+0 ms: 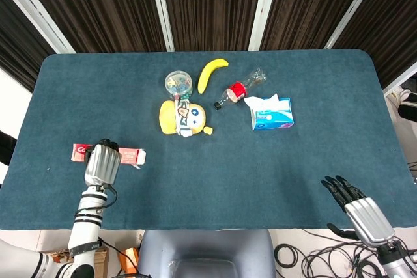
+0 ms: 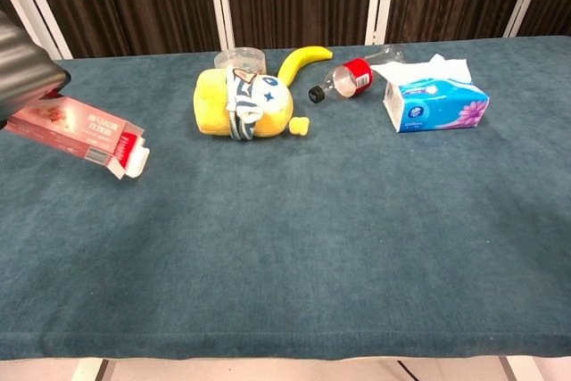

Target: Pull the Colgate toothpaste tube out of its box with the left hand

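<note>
My left hand (image 1: 102, 163) grips the pink and red Colgate box (image 1: 131, 156) around its middle and holds it above the table (image 1: 260, 180), near the left side. In the chest view the left hand (image 2: 23, 67) sits at the top left and the box (image 2: 75, 123) slopes down to the right, flap open. A red and white tube end (image 2: 131, 150) shows in the open mouth. My right hand (image 1: 362, 211) hangs off the table's near right corner, fingers spread, holding nothing. It is outside the chest view.
At the back middle lie a yellow plush toy (image 1: 182, 117), a banana (image 1: 211, 73), a round clear container (image 1: 178, 83), a plastic bottle with a red label (image 1: 240, 88) and a blue tissue box (image 1: 272, 115).
</note>
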### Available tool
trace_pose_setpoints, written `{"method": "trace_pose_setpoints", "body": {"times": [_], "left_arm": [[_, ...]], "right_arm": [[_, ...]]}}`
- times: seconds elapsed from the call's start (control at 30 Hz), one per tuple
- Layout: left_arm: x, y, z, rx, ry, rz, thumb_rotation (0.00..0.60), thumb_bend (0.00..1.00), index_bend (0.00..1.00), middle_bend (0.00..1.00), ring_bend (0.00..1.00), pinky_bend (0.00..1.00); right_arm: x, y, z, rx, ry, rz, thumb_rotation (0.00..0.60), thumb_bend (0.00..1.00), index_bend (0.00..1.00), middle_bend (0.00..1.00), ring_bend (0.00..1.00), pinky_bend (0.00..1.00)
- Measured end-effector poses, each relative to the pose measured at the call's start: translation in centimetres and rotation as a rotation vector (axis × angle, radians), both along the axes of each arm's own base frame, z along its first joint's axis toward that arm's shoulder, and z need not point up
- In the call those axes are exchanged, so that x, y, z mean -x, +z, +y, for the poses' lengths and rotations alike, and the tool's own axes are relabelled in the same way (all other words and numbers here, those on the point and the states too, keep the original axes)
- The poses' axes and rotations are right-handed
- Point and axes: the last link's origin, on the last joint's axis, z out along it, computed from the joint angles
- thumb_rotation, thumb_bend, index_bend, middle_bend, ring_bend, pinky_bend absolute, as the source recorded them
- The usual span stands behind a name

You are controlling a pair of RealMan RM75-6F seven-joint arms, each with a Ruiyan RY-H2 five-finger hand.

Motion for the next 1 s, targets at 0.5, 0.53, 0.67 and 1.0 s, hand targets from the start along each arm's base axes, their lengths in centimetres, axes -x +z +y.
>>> {"method": "trace_pose_setpoints", "body": {"times": [0.5,0.53,0.67,1.0], "left_arm": [[0.1,0.1,0.0,-0.025,-0.037,0.067,0.6,0.45,0.62,0.66,0.98,1.0],[0.2,0.3,0.2,-0.034,-0.04,0.082,0.6,0.45,0.62,0.66,0.98,1.0],[0.7,1.8,1.0,-0.077,-0.04,0.122,0.6,0.45,0.62,0.66,0.98,1.0],[1.6,6.9,2.3,-0.198,-0.028,0.041,0.6,0.45,0.62,0.66,0.97,1.0]], "right_arm": [[-0.1,0.6,0.1,0.163,0.012,0.022,0.6,0.13,0.02,0.05,0.0,0.24],[0.0,0.6,0.1,0.178,0.01,0.023,0.6,0.13,0.02,0.05,0.0,0.24],[0.1,0.5,0.2,0.179,0.003,0.026,0.6,0.13,0.02,0.05,0.0,0.24],[0.0,0.3,0.1,0.163,0.002,0.037,0.6,0.13,0.02,0.05,0.0,0.24]]}}
